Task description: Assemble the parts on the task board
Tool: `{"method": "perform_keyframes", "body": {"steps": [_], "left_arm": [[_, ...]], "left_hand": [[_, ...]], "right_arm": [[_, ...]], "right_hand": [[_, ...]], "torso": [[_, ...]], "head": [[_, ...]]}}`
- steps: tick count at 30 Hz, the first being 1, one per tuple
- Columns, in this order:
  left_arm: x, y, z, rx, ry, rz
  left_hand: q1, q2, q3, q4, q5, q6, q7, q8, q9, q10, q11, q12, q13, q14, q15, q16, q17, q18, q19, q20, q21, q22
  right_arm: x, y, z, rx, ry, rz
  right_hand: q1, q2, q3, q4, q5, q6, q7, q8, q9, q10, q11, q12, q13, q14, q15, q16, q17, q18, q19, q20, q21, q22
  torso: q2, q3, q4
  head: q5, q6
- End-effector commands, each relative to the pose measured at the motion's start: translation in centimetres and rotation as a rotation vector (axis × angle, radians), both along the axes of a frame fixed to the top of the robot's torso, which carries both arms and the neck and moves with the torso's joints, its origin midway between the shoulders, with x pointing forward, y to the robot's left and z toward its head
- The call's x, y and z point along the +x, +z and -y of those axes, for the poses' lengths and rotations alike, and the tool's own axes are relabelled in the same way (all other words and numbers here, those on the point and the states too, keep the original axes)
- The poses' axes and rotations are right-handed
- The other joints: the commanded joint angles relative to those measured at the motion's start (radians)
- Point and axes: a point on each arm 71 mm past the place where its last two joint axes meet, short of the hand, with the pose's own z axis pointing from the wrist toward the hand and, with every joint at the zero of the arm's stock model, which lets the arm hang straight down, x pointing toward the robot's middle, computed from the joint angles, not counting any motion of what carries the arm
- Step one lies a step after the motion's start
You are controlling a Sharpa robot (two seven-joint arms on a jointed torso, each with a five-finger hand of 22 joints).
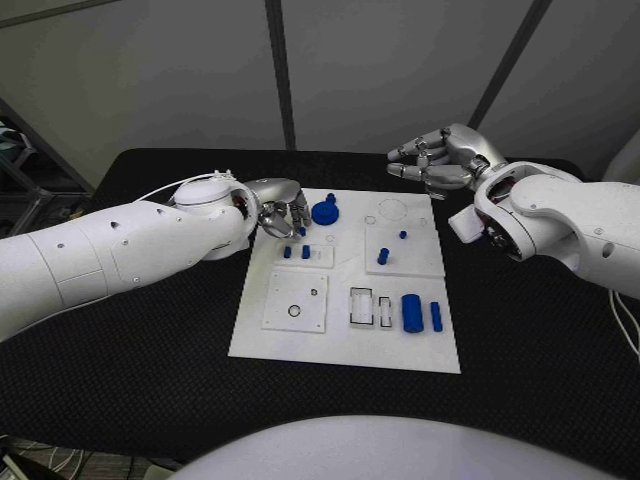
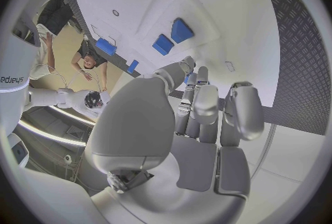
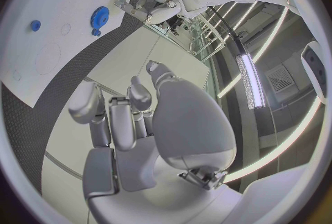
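- The task board, a white plate, lies lengthwise away from the robot in the middle of the black table; bare cloth borders it on every side.
- The left hand hangs over the board's far left corner, fingers bent down and close together; from the head view I cannot tell whether the tips touch anything.
- The left wrist view adds what the head view hides: its fingers are drawn in side by side with a small blue peg visible between them and the thumb, and two blue blocks stand on the board just past the fingertips.
- A blue gear lies flat just beside the left hand, on the side toward the right hand; the right wrist view shows its toothed rim more plainly.
- The right hand is held above the table beyond the board's far right corner, well apart from every part, its fingers curled loosely inward and holding nothing.
- Two blue cylinders lie side by side at the board's near right, far from both hands, long axes running along the board's length; the thicker one is the nearer to an empty rectangular slot.
- Small blue pegs stand upright near the board's middle, between the two hands and nearer the robot.
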Motion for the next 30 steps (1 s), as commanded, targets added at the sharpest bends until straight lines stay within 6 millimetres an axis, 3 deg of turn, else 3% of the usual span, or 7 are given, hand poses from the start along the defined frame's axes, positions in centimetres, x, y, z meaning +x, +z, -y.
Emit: {"method": "perform_keyframes", "body": {"steps": [1, 9, 12, 19, 25, 28, 30], "left_arm": [[0.1, 0.0, -0.2, 0.001, 0.012, -0.003], [-0.1, 0.2, -1.0, -0.014, 0.028, 0.013], [-0.1, 0.6, -1.4, -0.054, 0.04, 0.042], [-0.2, 1.9, -2.6, -0.183, 0.064, 0.107], [-0.4, 3.3, -4.4, -0.457, 0.154, 0.082], [-0.7, 3.8, -5.5, -0.717, 0.249, -0.001], [-0.9, 4.0, -5.7, -0.819, 0.281, -0.036]], "left_hand": [[-0.005, -0.003, -0.005, -0.002, 0.002, -0.008, 0.002, -0.005, -0.003, -0.01, 0.001, -0.007, -0.003, 0.001, 0.011, 0.005, -0.002, -0.02, 0.001, 0.004, -0.003, 0.049], [-0.011, -0.013, -0.015, -0.002, 0.003, -0.025, 0.005, -0.012, -0.016, -0.06, 0.017, -0.041, -0.016, -0.001, 0.023, 0.009, -0.006, -0.013, -0.012, 0.013, -0.04, 0.026], [-0.01, -0.018, -0.025, -0.003, 0.003, -0.034, 0.01, -0.012, -0.023, -0.093, 0.026, -0.059, -0.021, -0.002, 0.03, 0.011, -0.009, 0.002, -0.041, 0.019, -0.115, -0.022], [-0.018, -0.014, -0.047, 0.006, 0.003, -0.024, 0.022, -0.005, -0.027, -0.099, 0.028, -0.059, -0.018, -0.004, 0.034, 0.013, -0.016, 0.011, -0.055, 0.025, -0.157, -0.049], [-0.021, 0.011, -0.046, 0.025, 0.003, 0.029, 0.039, 0.014, -0.028, -0.066, 0.031, -0.034, -0.013, -0.095, 0.039, -0.093, -0.184, 0.049, -0.146, 0.032, -0.365, -0.178], [-0.009, 0.031, -0.032, 0.025, 0.003, 0.055, 0.035, 0.026, -0.028, -0.013, 0.021, 0.001, -0.003, -0.165, 0.031, -0.189, -0.33, 0.072, -0.207, 0.028, -0.489, -0.255], [-0.007, 0.035, -0.03, 0.025, 0.003, 0.062, 0.034, 0.029, -0.028, -0.004, 0.018, 0.01, -0.001, -0.189, 0.03, -0.22, -0.376, 0.079, -0.229, 0.026, -0.535, -0.283]], "right_arm": [[0.0, 0.1, 0.0, 0.003, 0.003, 0.003], [0.4, -0.1, 0.5, -0.067, 0.012, 0.017], [0.6, -0.1, 0.8, -0.123, 0.025, 0.041], [0.5, -0.2, 1.0, -0.267, 0.077, 0.113], [0.2, -0.2, 1.2, -0.452, 0.119, 0.209], [0.0, -0.4, 1.4, -0.561, 0.126, 0.255], [0.0, -0.6, 1.5, -0.605, 0.126, 0.268]], "right_hand": [[-0.007, -0.001, 0.002, 0.002, 0.006, -0.006, 0.001, 0.001, -0.001, -0.003, -0.001, -0.005, -0.006, 0.045, -0.006, -0.005, -0.001, 0.006, 0.004, -0.001, -0.007, -0.003], [0.024, -0.008, 0.025, -0.018, 0.002, -0.002, 0.001, 0.005, 0.0, -0.106, -0.003, -0.151, -0.15, 0.042, -0.008, -0.016, -0.015, 0.012, -0.01, -0.002, -0.025, -0.028], [0.053, -0.012, 0.061, -0.036, -0.007, 0.015, 0.0, 0.012, 0.001, -0.224, -0.004, -0.337, -0.329, 0.037, -0.009, -0.031, -0.035, 0.015, -0.021, -0.004, -0.038, -0.047], [0.097, -0.035, 0.17, -0.07, -0.03, 0.071, -0.003, 0.025, 0.003, -0.275, -0.004, -0.544, -0.501, 0.029, -0.012, -0.068, -0.087, 0.018, -0.027, -0.008, -0.048, -0.06], [0.088, -0.054, 0.238, -0.107, -0.042, 0.11, -0.003, 0.024, 0.002, -0.218, 0.002, -0.727, -0.67, 0.033, -0.006, -0.071, -0.086, 0.016, -0.022, -0.005, -0.039, -0.047], [0.074, -0.058, 0.252, -0.117, -0.044, 0.121, -0.002, 0.021, 0.001, -0.201, 0.006, -0.794, -0.726, 0.034, -0.003, -0.07, -0.084, 0.016, -0.021, -0.002, -0.036, -0.041], [0.068, -0.061, 0.256, -0.12, -0.044, 0.122, -0.001, 0.018, 0.001, -0.197, 0.009, -0.819, -0.745, 0.034, -0.001, -0.07, -0.083, 0.016, -0.022, 0.0, -0.036, -0.04]], "torso": [[0.0, -0.0004, -0.0001], [0.0, -0.0015, 0.001], [-0.001, -0.0011, 0.0009], [-0.001, -0.0015, -0.0003], [-0.001, -0.001, -0.0012], [0.001, 0.0001, -0.0025], [0.0, -0.0009, 0.0]], "head": [[0.0, 0.0], [-0.001, 0.0], [0.0, 0.002], [-0.003, 0.007], [-0.022, 0.018], [-0.044, 0.024], [-0.057, 0.025]]}}
